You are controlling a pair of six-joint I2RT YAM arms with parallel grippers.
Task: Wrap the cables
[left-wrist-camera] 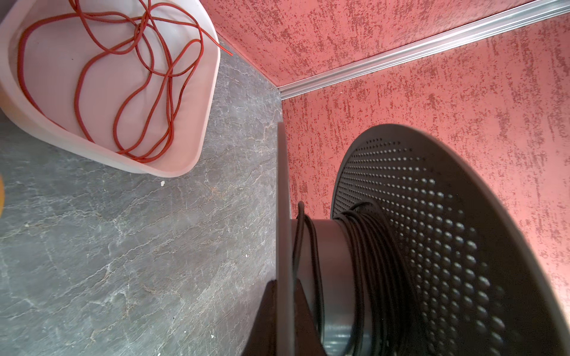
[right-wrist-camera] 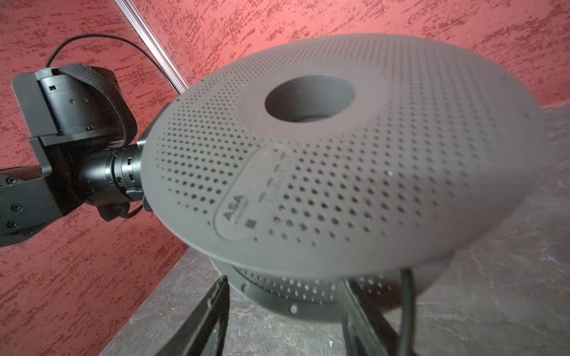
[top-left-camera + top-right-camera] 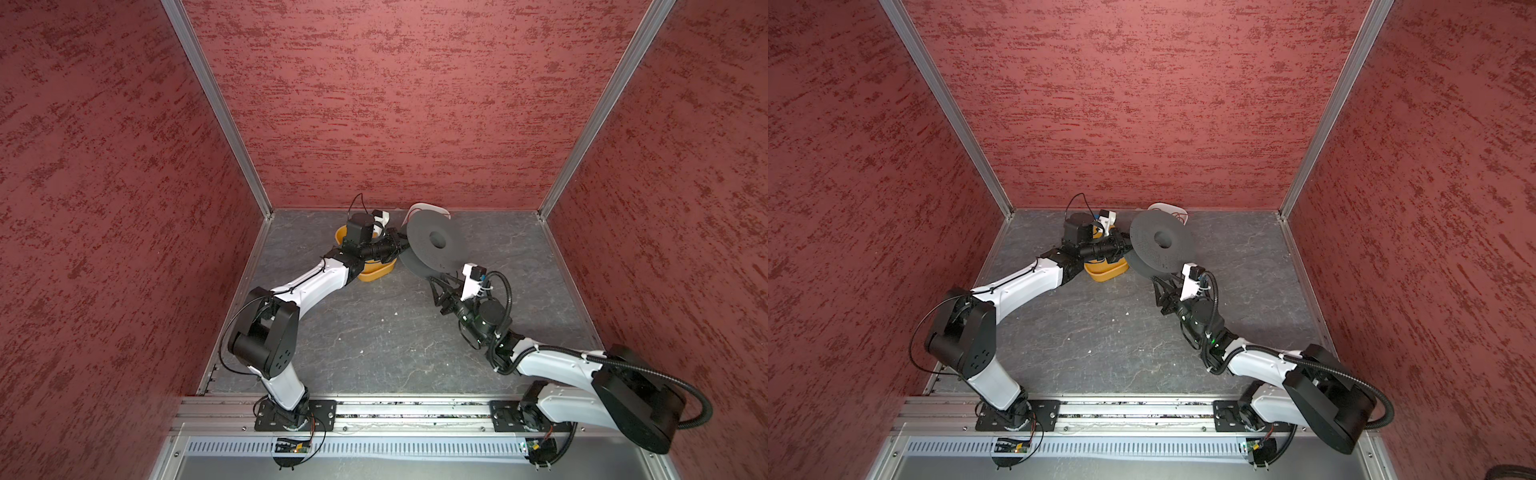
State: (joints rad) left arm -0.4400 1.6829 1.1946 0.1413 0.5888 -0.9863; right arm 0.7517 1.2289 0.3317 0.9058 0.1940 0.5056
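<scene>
My left gripper (image 1: 284, 282) is clenched on the rim of one flange of a gray perforated spool (image 3: 419, 245), with one finger on each face of the disc. The spool is tilted near the middle of the table's (image 3: 374, 332) far edge, and the flange with the round centre hole faces upward. I cannot tell whether its lower rim touches the table.

The black wire (image 1: 364, 246) lies in many turns around the spool's hub. Most turns are bunched against the perforated flange, and a couple of looser turns rest against the flange I hold.

My right gripper (image 3: 440, 284) is released. Its jaws stand apart at the near side of the spool, under the rim of the upper flange, and grip nothing that I can see. The right wrist view is blurred there.

A yellow tray (image 3: 376, 272) lies on the table just beside the spool, toward the left edge, partly under my left arm. A white tray (image 1: 206, 108) sits at the far edge behind the spool. It holds a loose tangle of red cable (image 1: 83, 92), and one end of the cable pokes out over the tray's rim.
</scene>
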